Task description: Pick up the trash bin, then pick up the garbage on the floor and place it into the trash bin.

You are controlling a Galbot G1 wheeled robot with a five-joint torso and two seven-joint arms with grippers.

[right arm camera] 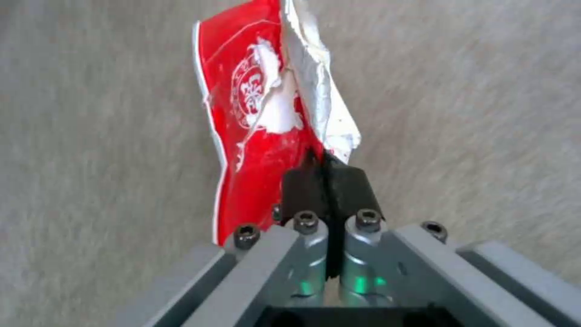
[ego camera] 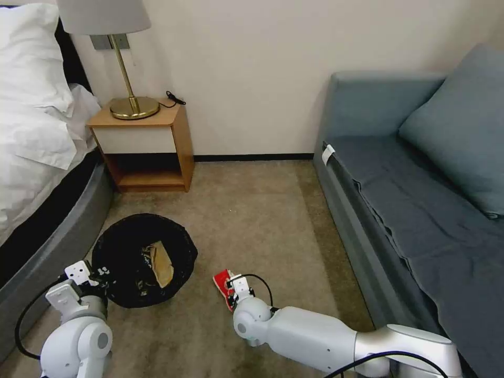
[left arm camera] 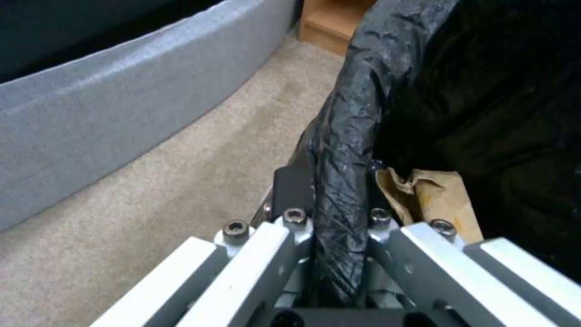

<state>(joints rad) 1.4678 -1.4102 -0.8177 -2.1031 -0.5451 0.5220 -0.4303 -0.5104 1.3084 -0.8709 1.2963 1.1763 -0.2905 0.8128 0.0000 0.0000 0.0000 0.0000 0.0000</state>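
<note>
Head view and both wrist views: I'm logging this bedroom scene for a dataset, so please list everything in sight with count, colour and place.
Trash bin: one, black-lined, on the carpet beside the bed.
Snack wrapper: one, gold-brown, inside the bin.
Red-and-white wrapper: one, pinched at its edge, low over the carpet.
Nightstand: one, wood with a white drawer, against the wall.
Lamp: one, brass with a pale shade, on the nightstand.
Bed: one, white linen on a grey base, left.
Sofa: one, blue-grey, right.
Cushion: one, blue-grey, on the sofa.
Left gripper: clamped on the bin's rim.
Right gripper: shut on the red-and-white wrapper.
</note>
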